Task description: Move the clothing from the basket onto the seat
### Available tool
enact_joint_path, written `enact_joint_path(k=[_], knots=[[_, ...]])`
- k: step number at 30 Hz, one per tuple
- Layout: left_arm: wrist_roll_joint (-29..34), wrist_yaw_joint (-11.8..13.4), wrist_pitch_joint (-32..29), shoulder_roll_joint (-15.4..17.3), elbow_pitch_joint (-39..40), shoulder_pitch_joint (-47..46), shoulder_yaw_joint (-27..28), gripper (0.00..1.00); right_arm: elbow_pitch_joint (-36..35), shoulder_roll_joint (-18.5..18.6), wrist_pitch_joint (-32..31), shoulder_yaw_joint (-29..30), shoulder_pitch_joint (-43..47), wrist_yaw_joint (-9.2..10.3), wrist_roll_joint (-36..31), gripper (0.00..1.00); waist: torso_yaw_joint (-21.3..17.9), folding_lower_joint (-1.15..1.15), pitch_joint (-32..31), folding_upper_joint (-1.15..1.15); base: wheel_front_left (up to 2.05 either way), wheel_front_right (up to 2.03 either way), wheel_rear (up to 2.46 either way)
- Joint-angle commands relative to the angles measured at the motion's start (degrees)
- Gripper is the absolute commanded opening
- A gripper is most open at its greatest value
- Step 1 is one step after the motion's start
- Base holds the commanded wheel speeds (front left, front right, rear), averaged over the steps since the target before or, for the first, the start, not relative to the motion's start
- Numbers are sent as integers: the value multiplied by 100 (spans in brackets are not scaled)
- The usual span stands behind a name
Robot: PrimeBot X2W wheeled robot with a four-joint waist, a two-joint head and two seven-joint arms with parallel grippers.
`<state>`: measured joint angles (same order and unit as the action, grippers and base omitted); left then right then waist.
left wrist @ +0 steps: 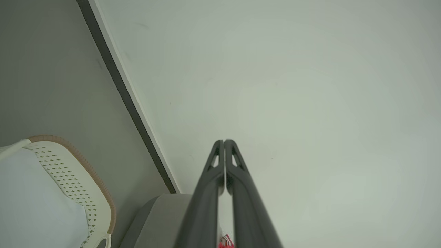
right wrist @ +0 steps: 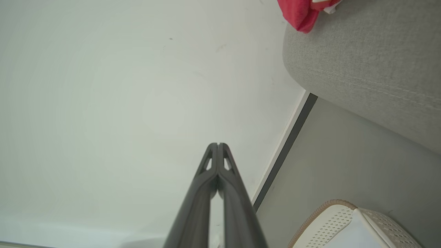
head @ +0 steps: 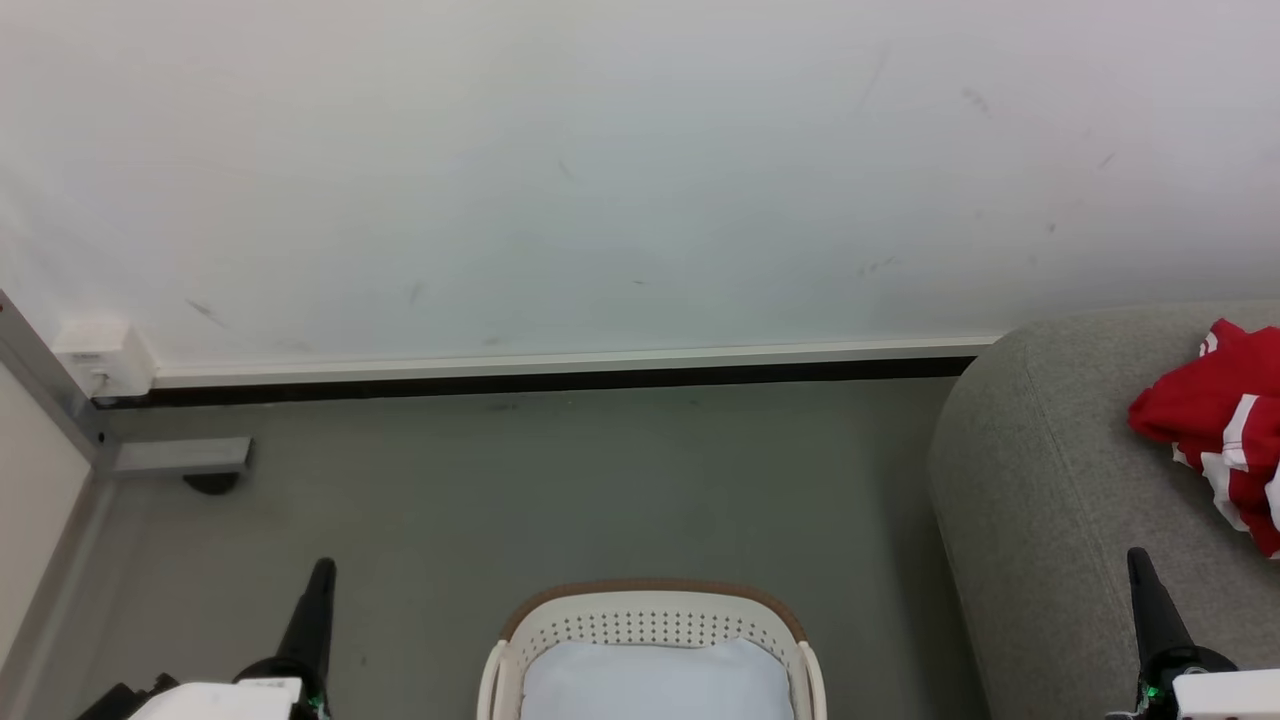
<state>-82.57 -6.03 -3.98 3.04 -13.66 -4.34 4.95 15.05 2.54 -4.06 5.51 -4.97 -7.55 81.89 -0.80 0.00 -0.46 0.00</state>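
Observation:
The cream basket [head: 650,615] with a brown rim stands on the floor at the bottom middle, and a plain white sheet lies inside it. Red clothing [head: 1222,430] with white stripes lies on the grey seat [head: 1040,500] at the right. My left gripper [head: 322,570] is shut and empty at the lower left, left of the basket. My right gripper [head: 1138,558] is shut and empty over the seat's front, below the clothing. In the left wrist view the shut gripper [left wrist: 224,141] points at the wall, with the basket [left wrist: 72,179] to its left. The right wrist view has the shut gripper [right wrist: 217,144], the seat [right wrist: 361,69], the clothing [right wrist: 301,12] and the basket [right wrist: 330,220].
A white wall with a dark baseboard [head: 560,380] runs across the back. A metal frame with a white box [head: 100,360] stands at the far left. Grey floor [head: 560,490] lies between basket and wall.

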Motion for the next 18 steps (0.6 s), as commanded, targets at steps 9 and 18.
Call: enact_joint_path(k=[9, 18], knots=[[-446, -88, -130, 4, -14, -137, 95, 0, -77, 51, -119, 60, -110, 10, 480, 0, 31, 0, 25, 0, 0, 0, 0], [-795, -139, -221, -7, -34, -191, 150, 0, -109, 53, -209, 98, -138, 11, 859, 0, 61, 0, 48, 0, 0, 0, 0]])
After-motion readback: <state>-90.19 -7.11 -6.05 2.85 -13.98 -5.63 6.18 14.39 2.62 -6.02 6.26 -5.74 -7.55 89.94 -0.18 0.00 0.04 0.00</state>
